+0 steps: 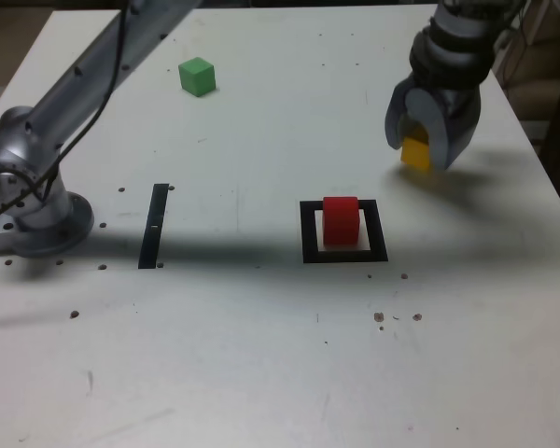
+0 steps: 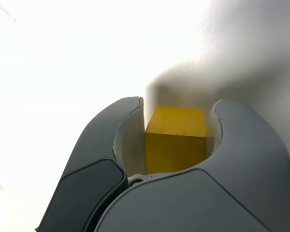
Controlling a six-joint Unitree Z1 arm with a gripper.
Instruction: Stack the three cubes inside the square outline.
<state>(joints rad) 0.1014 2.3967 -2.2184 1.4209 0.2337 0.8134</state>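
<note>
The red cube (image 1: 341, 221) stands inside the black square outline (image 1: 308, 233) near the table's middle. Far off at the back, toward the exterior view's left, rests the green cube (image 1: 197, 76). My gripper (image 1: 420, 145) is at the exterior view's right, behind the outline, shut on the yellow cube (image 1: 415, 153). In the wrist view the yellow cube (image 2: 175, 139) sits squeezed between both grey fingers (image 2: 111, 145), with my gripper (image 2: 176, 125) a little above the table surface.
A thin black strip (image 1: 155, 224) lies on the white table (image 1: 261, 355) at the exterior view's left. The arm's grey base (image 1: 28, 201) stands beside it, and the arm reaches across the back of the table. The table's right edge runs close behind the gripper.
</note>
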